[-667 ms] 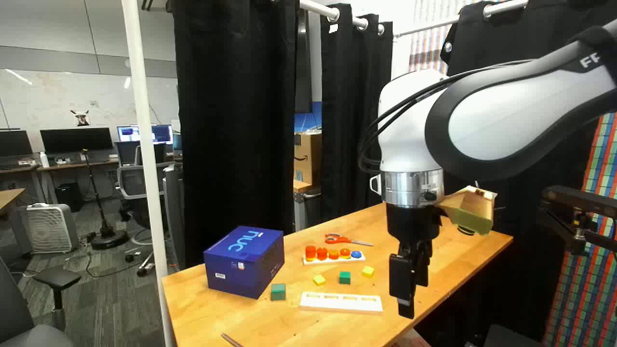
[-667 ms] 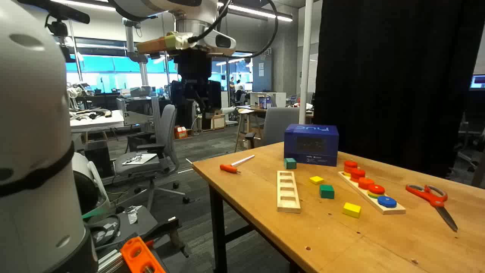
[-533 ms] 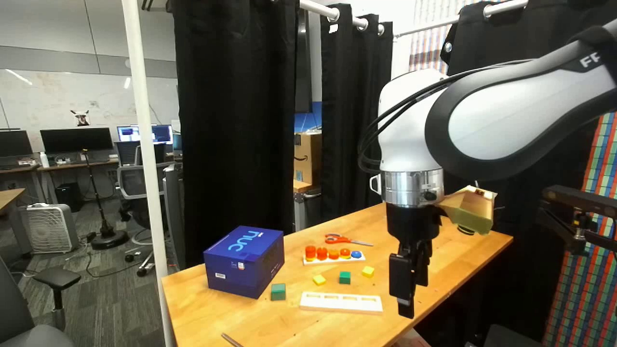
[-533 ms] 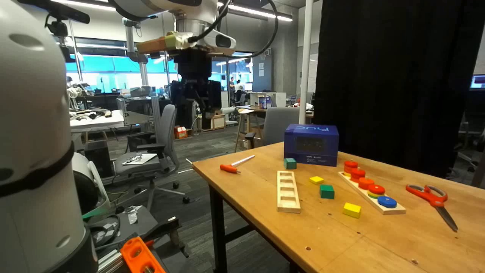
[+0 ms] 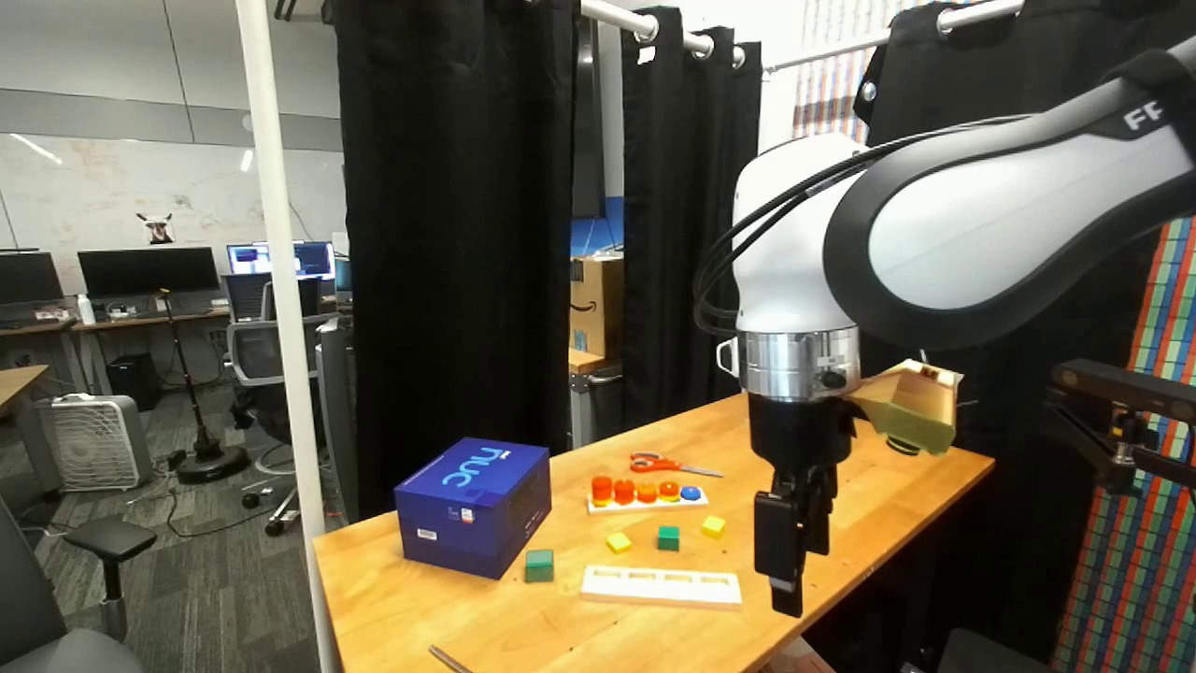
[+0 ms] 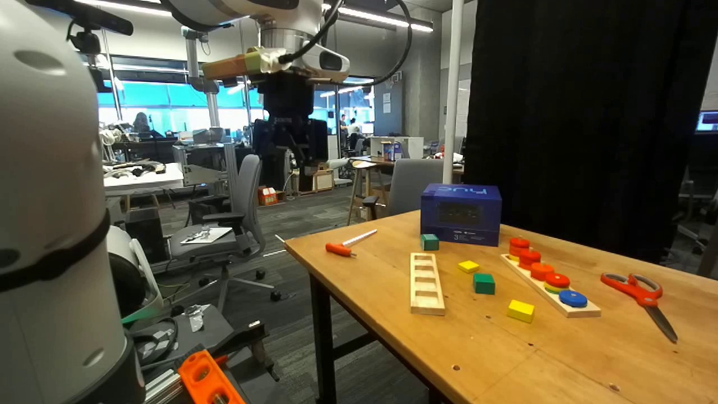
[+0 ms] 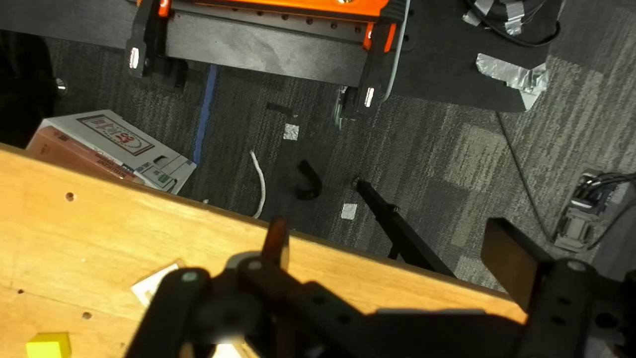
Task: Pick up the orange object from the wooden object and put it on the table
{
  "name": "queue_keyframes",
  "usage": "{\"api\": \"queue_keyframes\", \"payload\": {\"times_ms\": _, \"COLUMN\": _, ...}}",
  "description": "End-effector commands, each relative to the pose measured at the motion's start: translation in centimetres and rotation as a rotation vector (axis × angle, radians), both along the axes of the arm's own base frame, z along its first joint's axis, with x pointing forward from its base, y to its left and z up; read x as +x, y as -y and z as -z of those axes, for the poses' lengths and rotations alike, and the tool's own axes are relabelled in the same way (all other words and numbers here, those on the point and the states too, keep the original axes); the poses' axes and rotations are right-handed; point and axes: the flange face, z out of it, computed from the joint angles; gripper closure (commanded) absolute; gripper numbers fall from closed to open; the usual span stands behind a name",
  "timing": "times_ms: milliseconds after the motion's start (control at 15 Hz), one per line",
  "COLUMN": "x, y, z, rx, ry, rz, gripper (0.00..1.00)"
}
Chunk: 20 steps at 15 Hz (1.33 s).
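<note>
Orange discs [image 6: 541, 272] in both exterior views only.

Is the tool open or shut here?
Open: in the wrist view, the tool has its fingers wide apart, table and floor showing between.

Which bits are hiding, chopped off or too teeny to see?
Wrist view: much of the slotted board, hidden behind the claw.
Wrist view: a yellow block, cut by the bottom edge.
An exterior view: red-handled tool, mostly cut off by the bottom edge.
Both exterior views: blue box, small lettering too tiny to read.
</note>
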Motion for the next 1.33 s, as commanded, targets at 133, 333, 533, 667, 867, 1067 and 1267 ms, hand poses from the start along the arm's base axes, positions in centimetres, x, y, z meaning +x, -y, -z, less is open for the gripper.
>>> {"api": "queue_keyframes", "payload": {"times_ms": 133, "x": 3.0, "y": 1.2, "z": -3.4, "rx": -0.043, "ry": 0.064, "rz": -0.096, "gripper": 0.0}}
{"api": "queue_keyframes", "payload": {"times_ms": 333, "x": 5.9, "y": 1.6, "z": -4.9, "rx": -0.08, "ry": 0.116, "rz": -0.205, "gripper": 0.0}}
{"api": "queue_keyframes", "payload": {"times_ms": 533, "x": 8.9, "y": 2.1, "z": -4.6, "rx": -0.086, "ry": 0.155, "rz": -0.344, "gripper": 0.0}}
{"api": "queue_keyframes", "payload": {"times_ms": 667, "x": 10.9, "y": 2.7, "z": -3.3, "rx": -0.084, "ry": 0.175, "rz": -0.46, "gripper": 0.0}}
{"api": "queue_keyframes", "payload": {"times_ms": 867, "x": 14.1, "y": 3.8, "z": -0.4, "rx": -0.076, "ry": 0.183, "rz": -0.62, "gripper": 0.0}}
{"api": "queue_keyframes", "payload": {"times_ms": 1067, "x": 17.3, "y": 5.4, "z": 2.5, "rx": -0.067, "ry": 0.192, "rz": -0.778, "gripper": 0.0}}
{"api": "queue_keyframes", "payload": {"times_ms": 1267, "x": 20.8, "y": 7.2, "z": 4.7, "rx": -0.071, "ry": 0.194, "rz": -0.85, "gripper": 0.0}}
